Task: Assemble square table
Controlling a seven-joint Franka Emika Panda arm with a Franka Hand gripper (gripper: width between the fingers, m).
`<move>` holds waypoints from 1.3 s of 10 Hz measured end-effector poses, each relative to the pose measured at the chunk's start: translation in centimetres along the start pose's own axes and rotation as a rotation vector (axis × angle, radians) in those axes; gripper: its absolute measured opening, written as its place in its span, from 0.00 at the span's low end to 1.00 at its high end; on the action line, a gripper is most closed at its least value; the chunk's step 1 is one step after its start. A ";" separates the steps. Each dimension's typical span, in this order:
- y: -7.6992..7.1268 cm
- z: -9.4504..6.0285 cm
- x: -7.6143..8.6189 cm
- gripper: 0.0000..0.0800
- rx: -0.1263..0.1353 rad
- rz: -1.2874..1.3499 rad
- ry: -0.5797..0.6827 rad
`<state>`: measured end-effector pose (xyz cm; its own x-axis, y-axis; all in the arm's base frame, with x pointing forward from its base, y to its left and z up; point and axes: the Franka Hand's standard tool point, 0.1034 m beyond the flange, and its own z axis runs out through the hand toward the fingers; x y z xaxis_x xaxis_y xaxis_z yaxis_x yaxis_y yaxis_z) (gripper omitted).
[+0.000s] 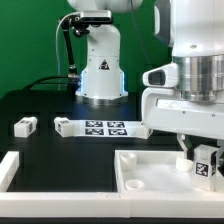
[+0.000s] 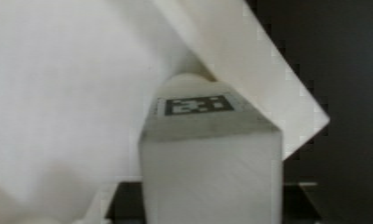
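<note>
Black bench (image 1: 40,105), w/ large white square plastic panel (image 1: 150,178): pincer (image 1: 200,154) sat at short white tagged leg (image 1: 207,165); couldn't tell if clamped.

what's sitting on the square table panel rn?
One tagged leg, upright at the end of the panel toward the exterior view's right, hand over it. The leg's base is hidden, so seating is unclear.

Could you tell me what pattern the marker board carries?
Black-and-white square tags on the white marker board; best in the exterior view.
</note>
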<state>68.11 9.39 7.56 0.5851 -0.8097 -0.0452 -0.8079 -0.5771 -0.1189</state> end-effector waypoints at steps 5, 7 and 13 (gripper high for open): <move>0.6 0.0 -0.2 0.36 0.051 0.801 -0.034; 0.8 0.0 -0.1 0.36 0.045 0.905 -0.040; 1.0 0.0 -0.2 0.68 0.024 0.998 -0.043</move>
<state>67.22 8.96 7.43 -0.3581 -0.9178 -0.1715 -0.9295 0.3677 -0.0272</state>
